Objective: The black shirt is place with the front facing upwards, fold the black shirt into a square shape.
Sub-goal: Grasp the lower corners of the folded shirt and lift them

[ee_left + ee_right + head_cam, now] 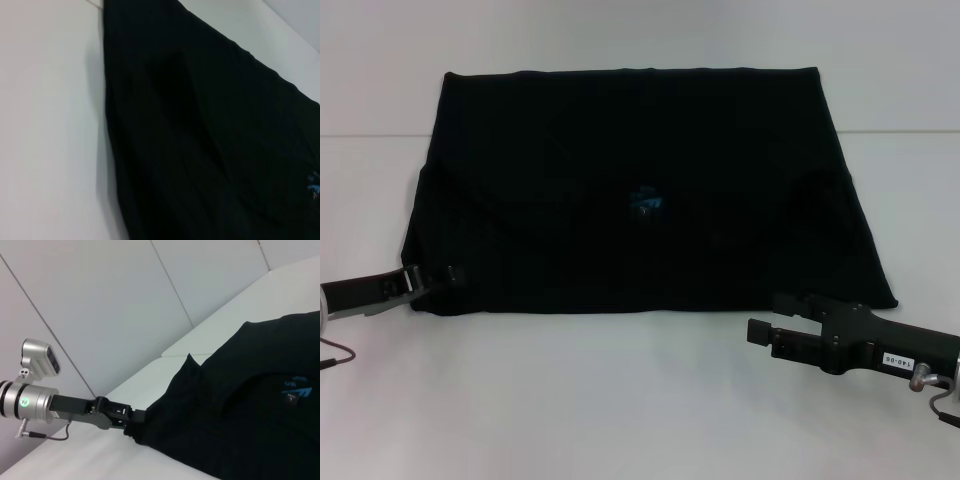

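The black shirt (640, 190) lies spread flat on the white surface (620, 400), folded into a broad trapezoid with its blue neck label (646, 200) near the middle; the label's writing is too small to read. The left gripper (448, 276) meets the shirt's near left corner, its jaws still closing on the cloth. The right gripper (772, 320) hovers just beside the near right corner, clear of the shirt, its jaws apart.
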`<action>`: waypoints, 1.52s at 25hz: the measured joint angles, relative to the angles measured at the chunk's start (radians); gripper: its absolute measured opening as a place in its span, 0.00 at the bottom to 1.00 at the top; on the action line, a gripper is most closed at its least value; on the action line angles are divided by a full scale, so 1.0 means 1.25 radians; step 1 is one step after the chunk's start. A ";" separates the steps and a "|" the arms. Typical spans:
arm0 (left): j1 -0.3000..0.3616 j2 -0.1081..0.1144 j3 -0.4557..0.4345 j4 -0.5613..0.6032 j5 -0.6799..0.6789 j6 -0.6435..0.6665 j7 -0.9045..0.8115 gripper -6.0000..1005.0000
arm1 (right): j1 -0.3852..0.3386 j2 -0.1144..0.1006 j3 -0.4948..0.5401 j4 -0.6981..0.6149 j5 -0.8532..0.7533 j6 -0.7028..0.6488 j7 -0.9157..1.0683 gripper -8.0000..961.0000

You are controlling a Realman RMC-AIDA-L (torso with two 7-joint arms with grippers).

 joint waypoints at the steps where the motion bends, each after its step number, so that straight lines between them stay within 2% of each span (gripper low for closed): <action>1: 0.001 0.000 -0.001 0.000 -0.001 0.000 0.001 0.55 | -0.001 0.000 0.000 0.000 0.001 -0.001 0.000 0.87; 10: 0.004 0.000 -0.005 0.000 -0.003 0.000 0.007 0.36 | -0.004 -0.006 0.002 -0.004 0.002 -0.012 0.016 0.87; 13: 0.005 0.000 -0.005 0.000 -0.004 0.002 0.009 0.23 | -0.005 -0.015 0.006 -0.013 0.002 -0.019 0.048 0.87; 16: 0.005 0.000 -0.006 0.000 -0.005 0.004 0.009 0.12 | -0.005 -0.032 0.005 -0.042 -0.001 -0.011 0.143 0.87; 18: 0.004 0.000 -0.006 0.000 -0.005 0.007 0.009 0.05 | -0.004 -0.051 -0.004 -0.083 -0.026 0.001 0.261 0.87; 23: 0.002 0.003 -0.006 0.003 -0.006 0.010 0.010 0.05 | 0.030 -0.105 -0.011 -0.242 -0.189 0.000 0.619 0.86; 27: 0.000 0.005 -0.006 0.008 -0.006 0.013 0.016 0.05 | 0.090 -0.135 -0.004 -0.339 -0.362 -0.009 0.841 0.86; 29: 0.000 0.005 -0.006 0.009 -0.009 0.013 0.018 0.05 | 0.126 -0.135 0.009 -0.361 -0.452 -0.010 0.884 0.86; 32: 0.000 0.005 -0.007 0.010 -0.021 0.015 0.021 0.05 | 0.170 -0.123 0.016 -0.356 -0.534 0.014 0.901 0.86; 35: 0.002 0.004 -0.007 0.010 -0.026 0.020 0.025 0.05 | 0.200 -0.113 0.004 -0.314 -0.566 0.061 0.903 0.86; 38: 0.002 0.004 -0.007 0.010 -0.027 0.022 0.030 0.05 | 0.220 -0.109 -0.005 -0.265 -0.575 0.107 0.903 0.85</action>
